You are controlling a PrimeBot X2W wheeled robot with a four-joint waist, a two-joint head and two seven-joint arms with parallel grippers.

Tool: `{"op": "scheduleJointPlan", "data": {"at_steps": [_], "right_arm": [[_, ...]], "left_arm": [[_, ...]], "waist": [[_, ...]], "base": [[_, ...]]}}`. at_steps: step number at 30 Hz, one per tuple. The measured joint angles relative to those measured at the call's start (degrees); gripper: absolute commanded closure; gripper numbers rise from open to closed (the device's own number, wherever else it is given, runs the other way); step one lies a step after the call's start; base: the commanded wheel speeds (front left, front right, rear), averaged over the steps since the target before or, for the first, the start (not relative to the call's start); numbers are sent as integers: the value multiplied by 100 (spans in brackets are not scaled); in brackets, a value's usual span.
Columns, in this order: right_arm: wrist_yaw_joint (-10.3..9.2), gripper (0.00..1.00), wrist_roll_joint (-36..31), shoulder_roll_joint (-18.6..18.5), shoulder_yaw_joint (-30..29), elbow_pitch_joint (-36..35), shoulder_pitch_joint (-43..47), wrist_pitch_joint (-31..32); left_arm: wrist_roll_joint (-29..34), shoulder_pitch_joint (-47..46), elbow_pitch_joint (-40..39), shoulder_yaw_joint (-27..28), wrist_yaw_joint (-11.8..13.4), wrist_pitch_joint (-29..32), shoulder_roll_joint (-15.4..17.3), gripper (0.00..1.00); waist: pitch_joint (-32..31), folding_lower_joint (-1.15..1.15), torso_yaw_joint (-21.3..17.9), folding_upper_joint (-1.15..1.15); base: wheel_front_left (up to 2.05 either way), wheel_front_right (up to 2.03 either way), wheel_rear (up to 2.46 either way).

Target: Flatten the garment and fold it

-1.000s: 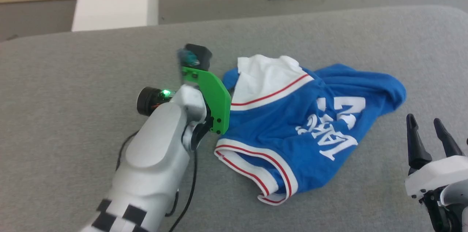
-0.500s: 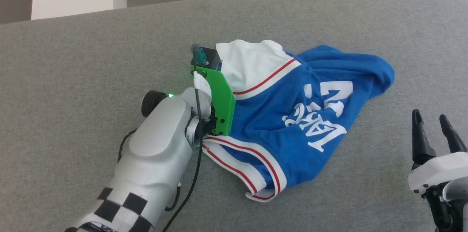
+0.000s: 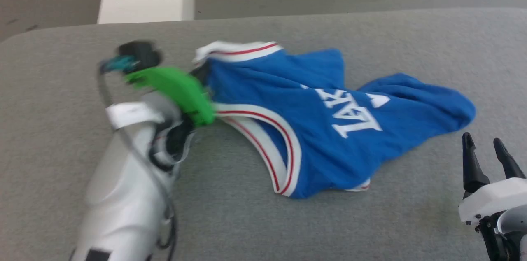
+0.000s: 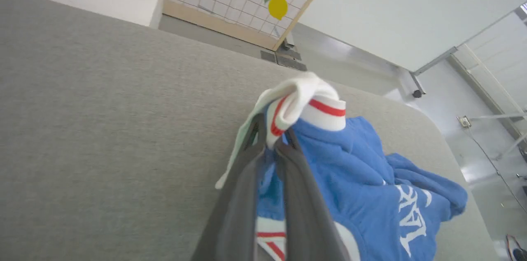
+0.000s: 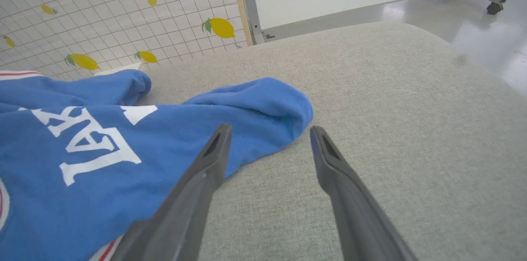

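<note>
Where its dark jaws pinch together, the left gripper [image 4: 271,131] holds the garment [image 4: 350,170] by a bunched white trim band with red stripes. Soft blue jersey trails rumpled beyond it over the grey woven table [image 4: 103,108]. The right gripper [image 5: 269,131] gapes empty, a rounded blue fold just ahead of its fingertips.
</note>
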Motion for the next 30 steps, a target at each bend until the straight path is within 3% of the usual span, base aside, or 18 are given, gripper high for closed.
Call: {"op": "scheduleJointPlan", "data": {"at_steps": [6, 10, 13, 14, 15, 18, 22, 26, 30], "right_arm": [[0, 0, 1, 1, 83, -56, 49, 46], [0, 0, 0, 3, 94, -60, 115, 77], [0, 0, -23, 4, 105, -76, 135, 123], [0, 0, -45, 3, 124, -82, 154, 155], [0, 0, -53, 4, 143, -90, 174, 172], [0, 0, -127, 4, 227, -100, 233, 281], [0, 0, -285, -7, 761, -227, 273, 605], [1, 0, -330, -236, 1859, -377, 282, 1332], [0, 0, -223, -623, 2808, -435, 201, 2149]], "left_arm": [[-134, 1440, -918, 851, 904, -212, 544, 100], [-310, 2616, -1380, 1217, 1368, -216, 613, 100], [-513, 3265, -1514, 1284, 1490, -152, 487, 98], [-597, 3375, -1555, 1307, 1466, -189, 382, 33], [-608, 3417, -1581, 1279, 1441, -211, 335, 0], [-578, 3419, -1789, 1280, 1228, -560, 279, 0], [108, 3405, -1914, 1209, 999, -1590, 466, 0], [808, 3411, -1913, 1051, 784, -2707, 546, 0], [1310, 3433, -1886, 969, 780, -2933, 445, 0]], "waist": [[-206, 0, 453, 0], [-329, 0, 701, 0], [-405, 0, 852, 0], [-426, 0, 900, 0], [-443, 0, 935, 0], [-514, 0, 1033, 0], [-612, 0, 1097, 0], [-630, 0, 1071, 0], [-582, 0, 1052, 0]], "base": [[0, 0, 0], [0, 0, 0], [0, 0, 0], [0, 0, 0], [0, 0, 0], [0, 0, 0], [0, 0, 0], [0, 0, 0], [0, 0, 0]]}}
